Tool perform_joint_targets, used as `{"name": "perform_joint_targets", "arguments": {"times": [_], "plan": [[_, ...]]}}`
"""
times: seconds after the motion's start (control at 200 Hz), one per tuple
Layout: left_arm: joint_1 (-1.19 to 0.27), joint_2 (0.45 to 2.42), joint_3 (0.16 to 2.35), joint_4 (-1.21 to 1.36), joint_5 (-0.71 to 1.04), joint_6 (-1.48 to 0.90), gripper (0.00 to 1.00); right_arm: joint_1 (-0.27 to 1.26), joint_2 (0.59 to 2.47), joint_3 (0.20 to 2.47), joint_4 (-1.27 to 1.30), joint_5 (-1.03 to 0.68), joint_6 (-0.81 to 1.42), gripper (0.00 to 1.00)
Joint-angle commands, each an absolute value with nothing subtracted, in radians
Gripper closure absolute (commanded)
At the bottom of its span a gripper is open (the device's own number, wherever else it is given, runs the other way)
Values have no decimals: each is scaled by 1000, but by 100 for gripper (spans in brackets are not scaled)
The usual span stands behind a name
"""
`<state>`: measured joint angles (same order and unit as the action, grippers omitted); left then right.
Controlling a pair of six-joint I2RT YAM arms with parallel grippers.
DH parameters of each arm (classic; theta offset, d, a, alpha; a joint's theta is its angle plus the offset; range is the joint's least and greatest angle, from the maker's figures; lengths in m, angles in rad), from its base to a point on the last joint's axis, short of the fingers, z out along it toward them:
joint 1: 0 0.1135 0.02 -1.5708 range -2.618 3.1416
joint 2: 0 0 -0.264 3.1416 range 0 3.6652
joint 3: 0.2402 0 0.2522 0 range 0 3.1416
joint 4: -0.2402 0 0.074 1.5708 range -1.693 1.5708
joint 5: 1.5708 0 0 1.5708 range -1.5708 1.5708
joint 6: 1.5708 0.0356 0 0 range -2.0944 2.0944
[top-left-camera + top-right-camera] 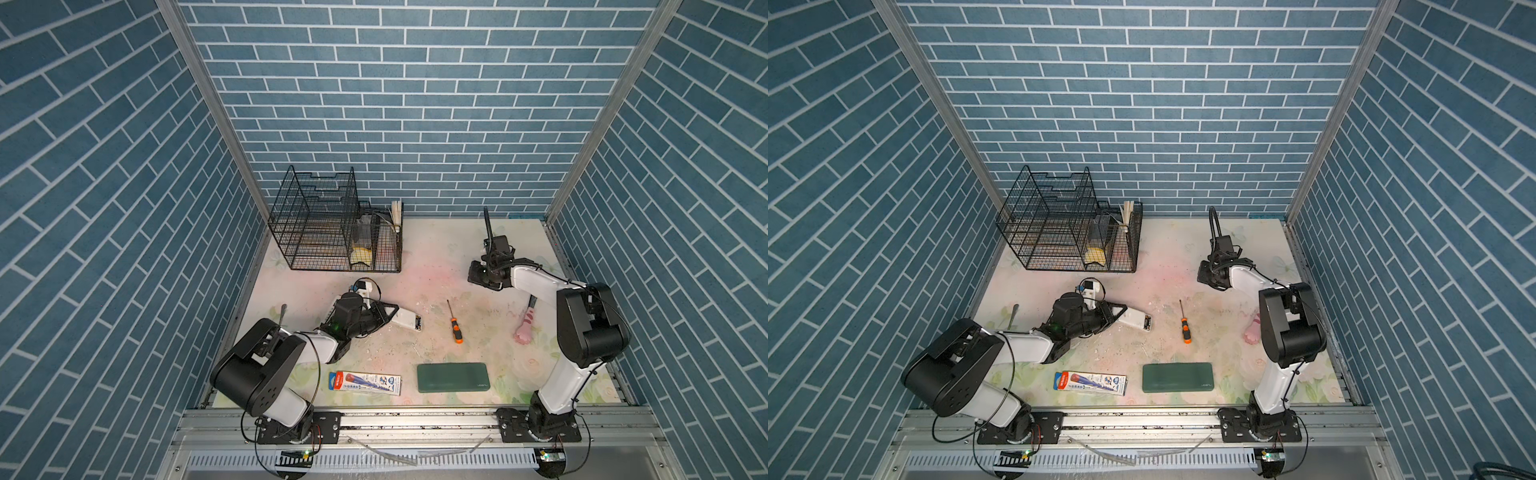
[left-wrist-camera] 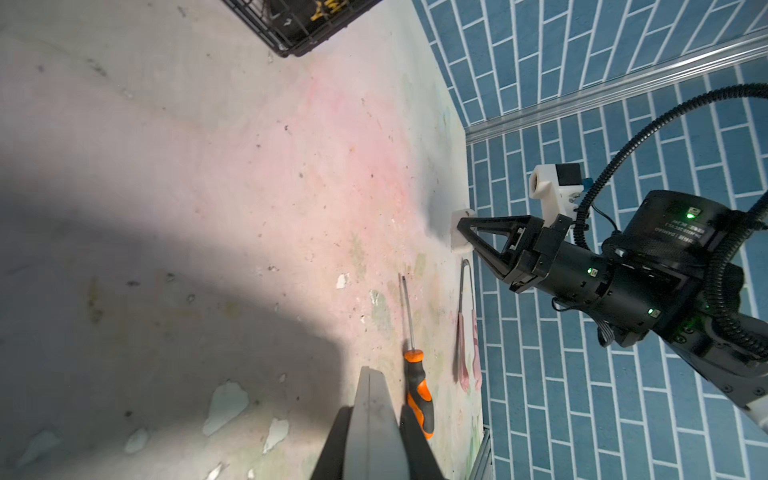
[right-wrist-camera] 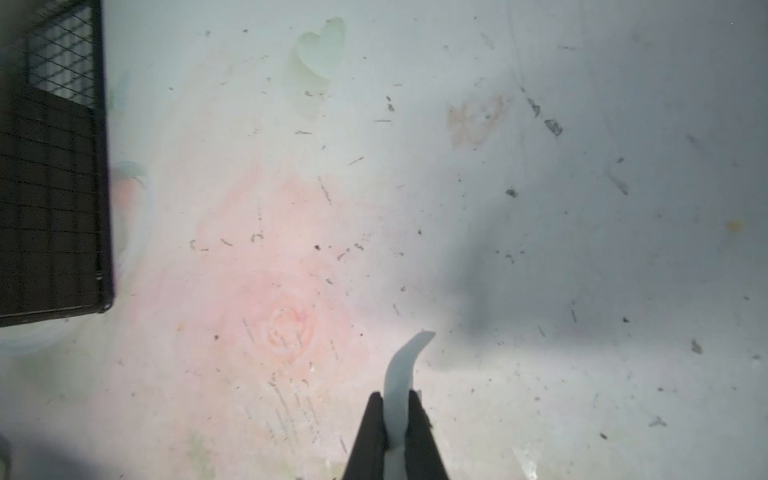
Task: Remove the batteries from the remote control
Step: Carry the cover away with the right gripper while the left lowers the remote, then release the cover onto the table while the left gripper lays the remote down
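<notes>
walls (image 1: 415, 104): blue brick pattern, pale joints
desk (image 1: 436, 257): off-white, faded pink and green flowers
screwdriver (image 1: 456, 327): orange-and-black handle, grey shaft
remote control (image 1: 409, 320): white
wire rack (image 1: 316, 224): black mesh
case (image 1: 453, 377): dark green
flat box (image 1: 365, 383): white, with red and blue print
cat-paw stick (image 1: 524, 328): pink

You worked in lab-style robot test cell, not real room. Blue brick-print walls (image 1: 415, 104) were flat panels joined by aluminium posts (image 1: 208, 104). Two arms stood bolted to metal rail (image 1: 415, 419) at front edge. Worn floral tabletop (image 1: 457, 249) carried staged props: wire basket (image 1: 328, 224), screwdriver (image 1: 455, 324), green case (image 1: 454, 377).
</notes>
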<state>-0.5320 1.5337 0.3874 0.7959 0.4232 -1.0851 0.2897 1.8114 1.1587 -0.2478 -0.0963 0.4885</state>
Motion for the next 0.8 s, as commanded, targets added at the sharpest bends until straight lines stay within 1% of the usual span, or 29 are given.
{"name": "perform_joint_targets", "arguments": {"times": [0.0, 0.195, 0.53, 0.795], "plan": [[-538, 1544, 373, 856, 407, -1072, 100, 288, 1856, 1235, -282, -27, 445, 100], [-539, 1534, 363, 835, 394, -1058, 100, 287, 1912, 1256, -292, -2, 444, 100], [-538, 1481, 360, 734, 380, -1015, 88, 288, 1956, 1267, -287, -20, 448, 99], [-539, 1468, 328, 723, 372, -1006, 83, 293, 1974, 1281, -290, -40, 448, 94]]}}
